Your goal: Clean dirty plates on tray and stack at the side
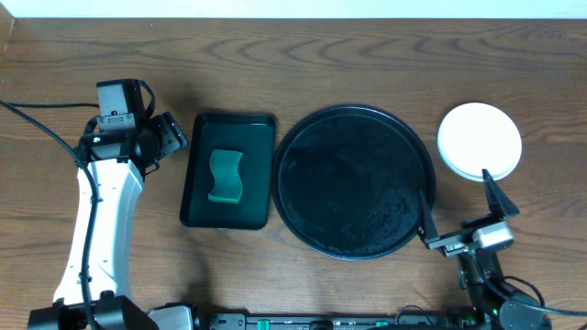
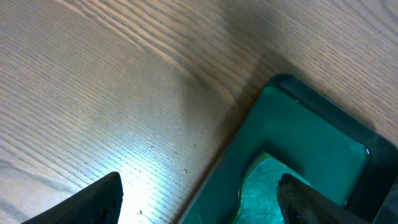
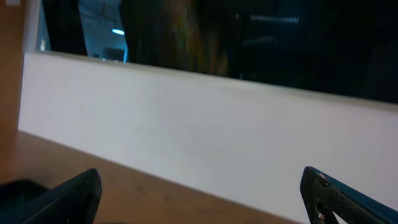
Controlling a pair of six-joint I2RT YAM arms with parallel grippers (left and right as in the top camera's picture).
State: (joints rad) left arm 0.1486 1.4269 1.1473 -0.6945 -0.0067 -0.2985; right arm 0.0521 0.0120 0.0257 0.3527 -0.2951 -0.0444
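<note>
The large round black tray (image 1: 353,181) lies right of centre with nothing on its glossy surface. The white plates (image 1: 480,139) sit on the wood to its right, seen from above as one round disc, so I cannot tell how many are stacked. My right gripper (image 1: 459,209) hovers open between the tray's right rim and the plates; in its own view the right gripper (image 3: 202,202) faces the far wall with nothing between its fingers. Open too, my left gripper (image 1: 172,136) is at the green tray's upper-left corner; the left gripper (image 2: 199,205) hovers left of that tray's edge.
A dark green rectangular tray (image 1: 197,174) left of the black one holds a green sponge (image 1: 227,176), also seen as the sponge (image 2: 261,193) in the left wrist view. A white wall (image 3: 205,124) borders the table's far side.
</note>
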